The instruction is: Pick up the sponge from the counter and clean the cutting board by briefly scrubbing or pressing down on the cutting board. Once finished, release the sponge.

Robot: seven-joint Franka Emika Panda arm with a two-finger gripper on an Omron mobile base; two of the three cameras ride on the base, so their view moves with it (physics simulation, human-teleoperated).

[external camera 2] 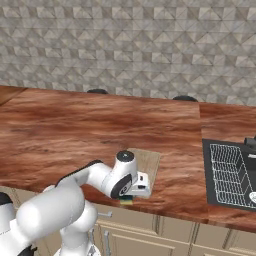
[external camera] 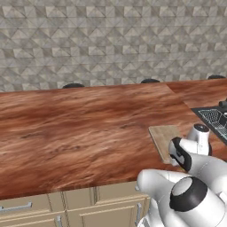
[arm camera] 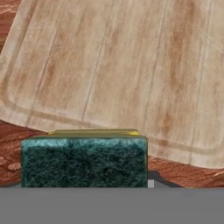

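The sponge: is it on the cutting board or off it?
Off. The sponge lies on the counter beside the cutting board's edge, green side up.

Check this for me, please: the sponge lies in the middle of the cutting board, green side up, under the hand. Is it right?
Not quite. The sponge is green side up under the hand, but it lies on the counter beside the near edge of the cutting board, not in its middle. The hand view shows this.

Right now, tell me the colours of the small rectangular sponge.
Dark green scrub layer over a yellow base, clearest in the hand view.
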